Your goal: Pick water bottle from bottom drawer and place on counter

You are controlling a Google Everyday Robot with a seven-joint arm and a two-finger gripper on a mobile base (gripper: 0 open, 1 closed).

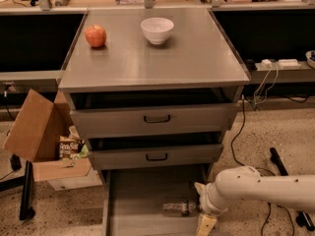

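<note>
The water bottle (179, 208) lies on its side on the floor of the open bottom drawer (138, 200), toward its right front. My gripper (205, 223) hangs at the end of the white arm (266, 187), which reaches in from the right. It sits low over the drawer's right side, just right of the bottle's end, and I cannot tell if it touches the bottle. The counter (197, 58) is the grey metal cabinet top above the drawers.
A red apple (95, 35) and a white bowl (157, 30) stand on the counter's back half. Two handled drawers (156, 118) are slightly pulled out above the bottom one. An open cardboard box (42, 136) stands at the left. Cables and a power strip (280, 63) lie at the right.
</note>
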